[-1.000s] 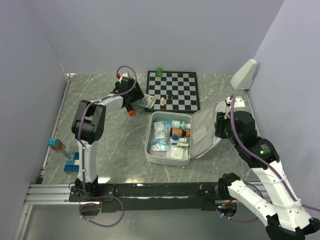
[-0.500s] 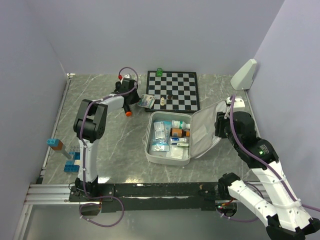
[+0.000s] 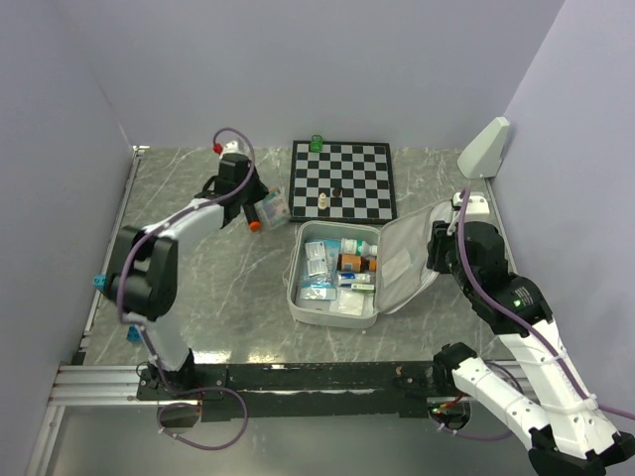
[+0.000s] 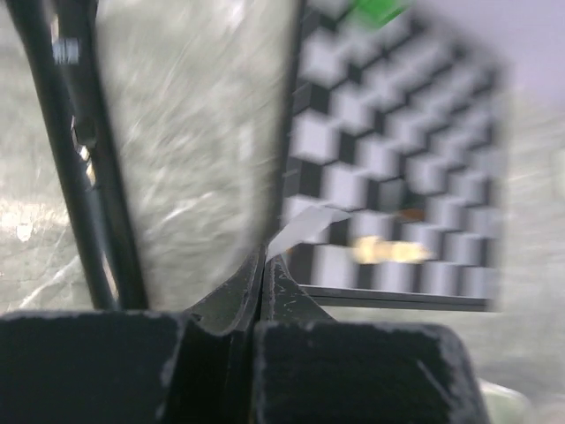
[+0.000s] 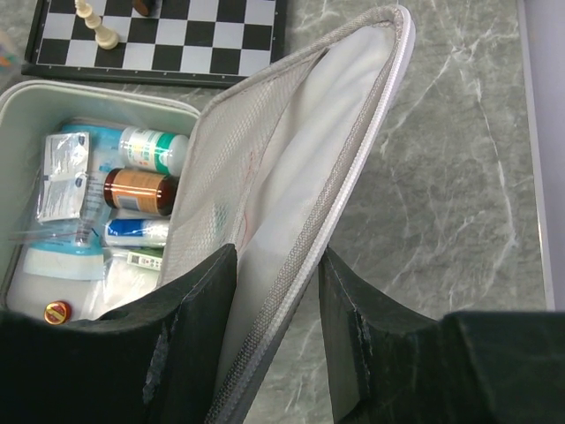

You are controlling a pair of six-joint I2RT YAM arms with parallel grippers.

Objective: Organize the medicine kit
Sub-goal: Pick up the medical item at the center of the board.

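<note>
The medicine kit (image 3: pixel 294 288) lies open in the middle of the table, its tray holding bottles, a tube and sachets. Its mesh-lined lid (image 3: pixel 409 260) leans up to the right. My right gripper (image 3: pixel 442 243) is shut on that lid, and in the right wrist view the zipper rim (image 5: pixel 344 194) runs between the right gripper's (image 5: pixel 278 256) fingers. My left gripper (image 3: pixel 260 210) is beside the chessboard's left edge, shut on a flat clear packet (image 3: pixel 275 206). The blurred left wrist view shows the packet (image 4: pixel 194 150) pinched at the left gripper's (image 4: pixel 263 263) tips.
A black-and-white chessboard (image 3: pixel 357 171) with two small pieces (image 3: pixel 323 201) and a green object (image 3: pixel 317 142) lies behind the kit. A white wedge (image 3: pixel 484 147) stands at the back right. Blue blocks (image 3: pixel 133 333) sit at the left edge, partly behind the left arm.
My left gripper has shut on the packet at the chessboard's left edge and lifted it, with the arm's elbow swinging toward the near left. The right arm and lid have not moved.
</note>
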